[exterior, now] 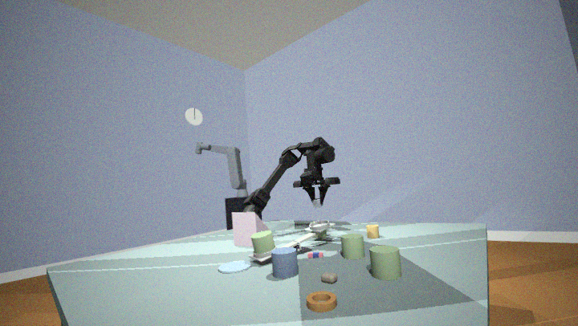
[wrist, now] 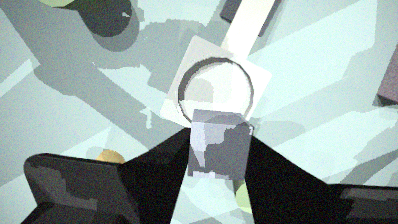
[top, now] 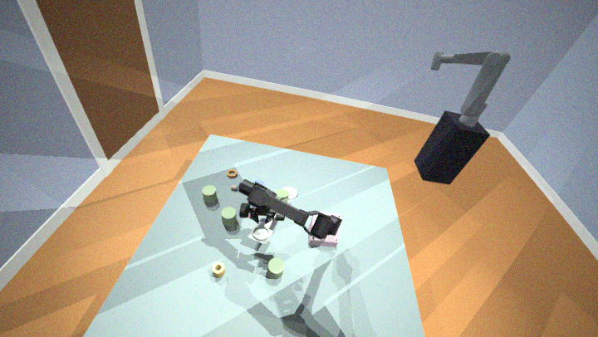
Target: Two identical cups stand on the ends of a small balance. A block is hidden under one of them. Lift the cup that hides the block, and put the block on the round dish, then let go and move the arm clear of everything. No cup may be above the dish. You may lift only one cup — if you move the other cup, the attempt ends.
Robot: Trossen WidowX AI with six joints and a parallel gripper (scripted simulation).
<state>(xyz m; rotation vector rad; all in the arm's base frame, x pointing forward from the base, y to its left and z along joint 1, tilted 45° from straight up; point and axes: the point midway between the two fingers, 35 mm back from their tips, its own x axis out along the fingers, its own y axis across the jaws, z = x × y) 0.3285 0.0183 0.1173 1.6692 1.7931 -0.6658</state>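
Observation:
My gripper is shut on the silver-grey block, held in the air above the raised end of the white balance. That end's round holder is empty. A green cup stands tilted on the balance's lowered end. The pale round dish lies near that lowered end, with no cup above it. Another green cup stands on the table beyond the raised end, mostly hidden in the exterior view.
Two more green cups stand to one side. A blue cup is near the dish. A pink block stands by the arm base. A pebble, orange ring and yellow ring lie around.

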